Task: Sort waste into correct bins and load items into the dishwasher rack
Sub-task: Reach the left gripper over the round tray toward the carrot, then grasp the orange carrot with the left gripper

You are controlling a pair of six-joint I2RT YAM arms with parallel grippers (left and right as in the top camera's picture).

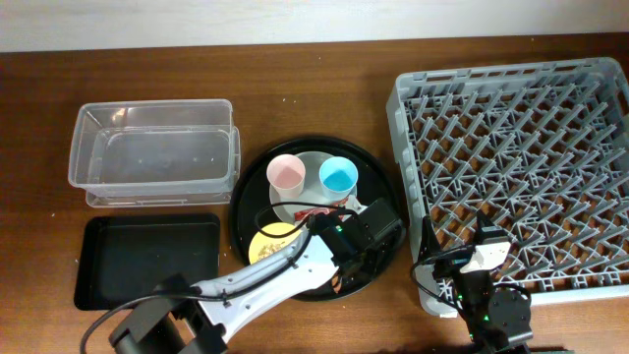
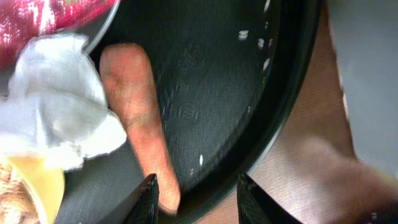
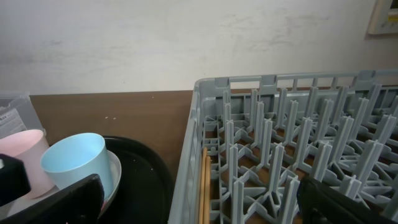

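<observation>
round black tray [image 1: 250, 193] (large) | brown wooden table [image 1: 39, 88] | pale wall [image 1: 295, 20] behind

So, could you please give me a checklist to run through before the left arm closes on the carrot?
1. Left gripper open: ok.
2. Carrot centred between the fingers: not ok, its tip lies close to one finger.
3. Tissue clear of the grasp spot: ok, though it overlaps the carrot's thick end.
4. Clear tub and black rectangular tray empty: ok.
5. Right gripper out of the way, by the dishwasher rack: ok.
6. Fingertip height above the round black tray: cannot tell.
</observation>
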